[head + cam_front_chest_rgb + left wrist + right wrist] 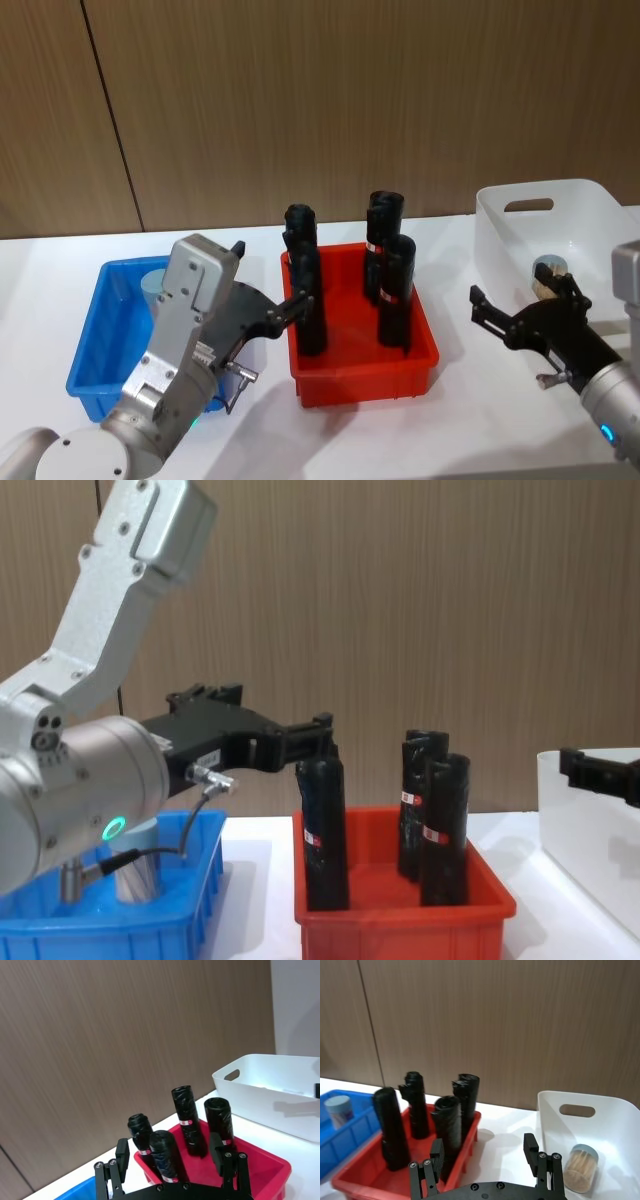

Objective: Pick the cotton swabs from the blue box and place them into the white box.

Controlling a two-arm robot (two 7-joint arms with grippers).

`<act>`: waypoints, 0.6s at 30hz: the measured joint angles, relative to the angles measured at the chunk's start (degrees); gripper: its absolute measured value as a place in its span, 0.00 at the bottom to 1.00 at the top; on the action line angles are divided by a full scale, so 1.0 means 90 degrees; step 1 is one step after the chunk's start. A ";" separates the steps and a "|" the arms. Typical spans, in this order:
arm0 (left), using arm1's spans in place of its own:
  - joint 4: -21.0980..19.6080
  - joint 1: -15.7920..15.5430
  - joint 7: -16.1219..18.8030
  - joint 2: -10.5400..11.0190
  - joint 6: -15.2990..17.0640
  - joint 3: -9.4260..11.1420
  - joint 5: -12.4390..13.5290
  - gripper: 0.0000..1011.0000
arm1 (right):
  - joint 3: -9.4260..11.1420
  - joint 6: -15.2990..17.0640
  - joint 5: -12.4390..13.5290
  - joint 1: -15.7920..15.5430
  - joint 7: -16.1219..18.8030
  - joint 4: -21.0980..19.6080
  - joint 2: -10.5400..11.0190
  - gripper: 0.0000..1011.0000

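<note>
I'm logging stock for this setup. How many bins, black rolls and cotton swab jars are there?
Bins: 3 (blue box, red bin, white box)
Black rolls: 4
Cotton swab jars: 2 in sight
Total: 9

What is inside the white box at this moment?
One jar of cotton swabs stands on the floor of the white box. The near part of its floor is covered by the right pincer, so I cannot see it.

Upright cotton swabs jar (pixel 155 287) in blue box (pixel 88 345); second jar (pixel 579 1170) in white box (pixel 620 1125).
</note>
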 joint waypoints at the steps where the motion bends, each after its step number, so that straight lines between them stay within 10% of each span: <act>1: 0.0000 0.0000 0.0000 0.0000 0.0000 0.0000 0.0000 0.99 | -0.0018 -0.0029 0.0010 -0.0083 -0.0024 -0.0116 0.0005 0.99; 18: -0.0061 0.0095 0.0193 0.0047 -0.0093 0.0016 0.0083 0.99 | -0.0097 -0.0151 0.0046 -0.0475 -0.0127 -0.0646 0.0025 0.99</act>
